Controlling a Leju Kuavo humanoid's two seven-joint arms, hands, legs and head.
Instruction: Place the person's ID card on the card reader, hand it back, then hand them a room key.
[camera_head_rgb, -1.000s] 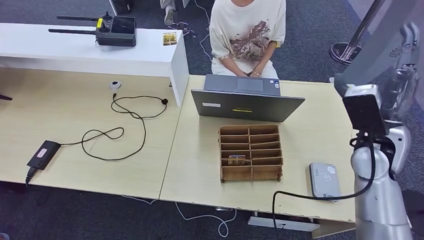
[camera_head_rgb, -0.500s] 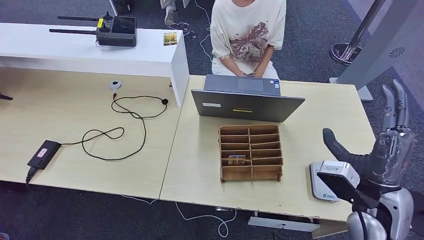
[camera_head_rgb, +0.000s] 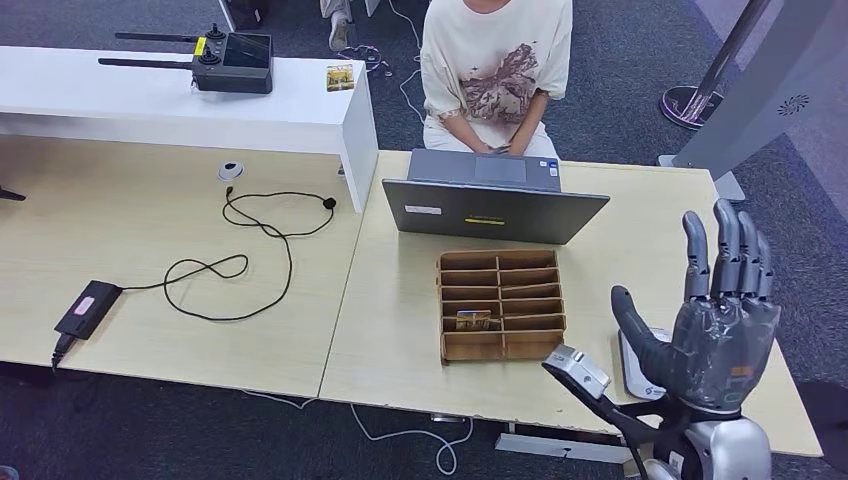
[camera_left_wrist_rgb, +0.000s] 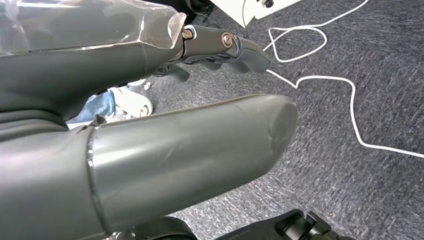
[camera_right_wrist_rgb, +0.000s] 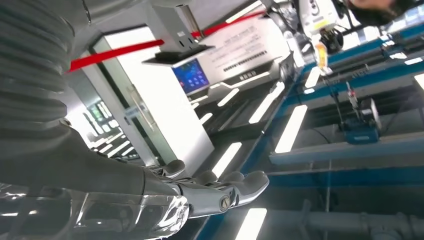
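My right hand (camera_head_rgb: 718, 335) is raised over the table's near right corner, fingers spread and pointing up, holding nothing. It hides most of the white card reader (camera_head_rgb: 633, 372) lying behind it. In the right wrist view its fingers (camera_right_wrist_rgb: 220, 192) stand out against a ceiling. My left hand (camera_left_wrist_rgb: 150, 125) hangs over grey carpet, fingers apart, with nothing in it. A wooden card organizer (camera_head_rgb: 502, 305) sits mid-table with a card (camera_head_rgb: 473, 320) in one near slot. The person (camera_head_rgb: 495, 70) sits behind a grey laptop (camera_head_rgb: 490, 205), hands (camera_head_rgb: 500, 148) near its far edge. I see no ID card.
The light wood table (camera_head_rgb: 400, 330) joins a second one on the left carrying a black cable (camera_head_rgb: 240, 260) and a power adapter (camera_head_rgb: 85, 308). A white counter (camera_head_rgb: 170, 100) at the back left holds a black controller (camera_head_rgb: 225, 60).
My right arm has swung down from high at the right edge. The hand now stands lower and further left, in front of the card reader. The person and table items have not moved.
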